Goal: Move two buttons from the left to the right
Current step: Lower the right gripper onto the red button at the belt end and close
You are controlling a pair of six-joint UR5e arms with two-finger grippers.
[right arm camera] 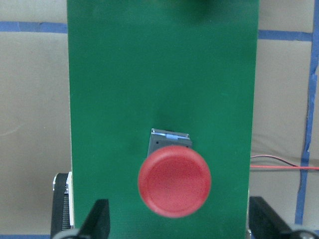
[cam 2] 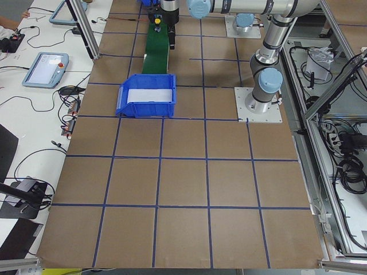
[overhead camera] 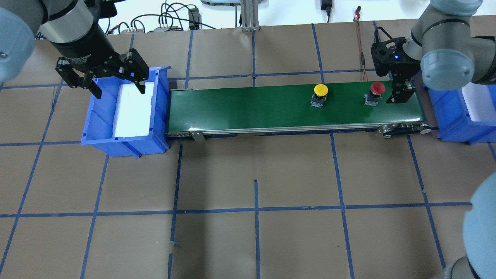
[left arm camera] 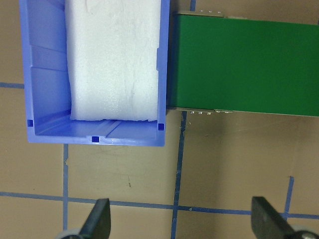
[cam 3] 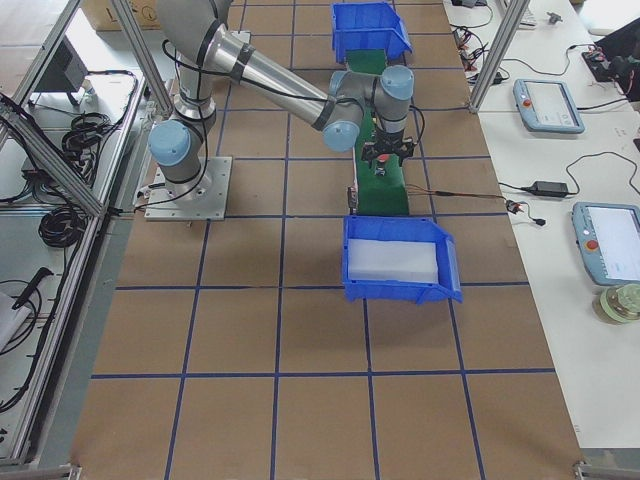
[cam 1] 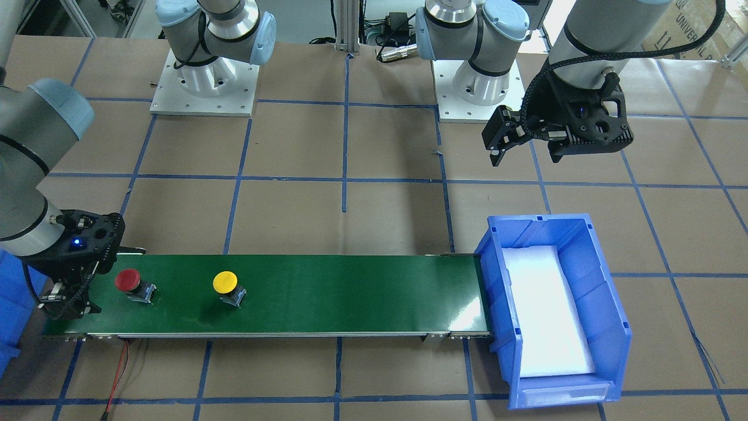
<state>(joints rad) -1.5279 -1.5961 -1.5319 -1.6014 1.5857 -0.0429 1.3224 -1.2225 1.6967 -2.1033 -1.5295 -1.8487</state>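
On the green conveyor belt (cam 1: 350, 292), seen from the front, the red button (cam 1: 127, 280) and the yellow button (cam 1: 225, 282) at its 3 o'clock are standing upright near the 9 o'clock end, probably having ridden over from the blue bin (cam 1: 608, 310) at the 3 o'clock end. The right gripper (overhead camera: 400, 97) is hanging just beside the red cap. Its wrist view is showing the fingers wide apart and empty. Farther back, the left gripper (cam 1: 525, 149) is hovering at the bin's 12 o'clock, spread and gripping nothing.

Green belt (overhead camera: 263, 108) btwn blue bin (overhead camera: 128, 146) w/ foam (overhead camera: 133, 110) & 2nd bin (overhead camera: 451, 124).
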